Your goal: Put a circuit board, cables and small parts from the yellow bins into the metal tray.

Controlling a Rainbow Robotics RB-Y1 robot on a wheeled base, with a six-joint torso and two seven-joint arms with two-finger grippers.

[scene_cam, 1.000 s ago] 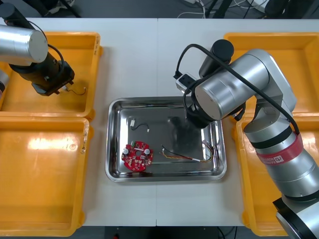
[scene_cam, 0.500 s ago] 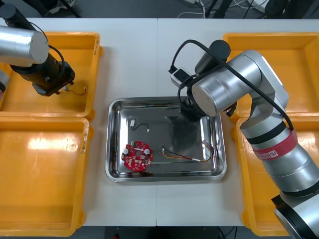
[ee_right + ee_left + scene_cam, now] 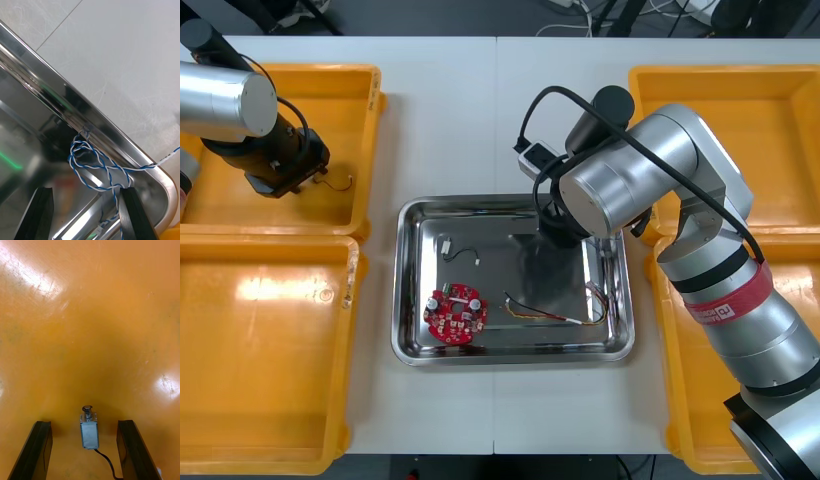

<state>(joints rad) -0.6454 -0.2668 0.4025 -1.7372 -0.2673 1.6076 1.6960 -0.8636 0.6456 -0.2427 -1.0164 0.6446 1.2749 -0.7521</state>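
Note:
My right gripper (image 3: 85,189) is open, low over a corner of the metal tray (image 3: 112,131). The twisted blue and white cable (image 3: 98,165) lies loose in that corner just beyond the fingertips, with one end trailing over the rim. In the front view my right arm (image 3: 620,180) covers the tray's far right part. The tray (image 3: 408,290) also holds a red circuit board (image 3: 455,312), a red and yellow cable (image 3: 552,314) and a black cable (image 3: 462,252). My left gripper (image 3: 84,423) is open in the far left yellow bin (image 3: 370,120), with a small metal part (image 3: 89,430) between its fingers.
The small metal part's thin wire (image 3: 337,183) lies beside the left gripper (image 3: 288,178) in the far left bin. A near left bin (image 3: 270,350) and two right bins (image 3: 780,110) flank the tray. Bare table lies beyond the tray's far edge (image 3: 470,130).
My right arm has shifted a little left. The left arm has hardly moved.

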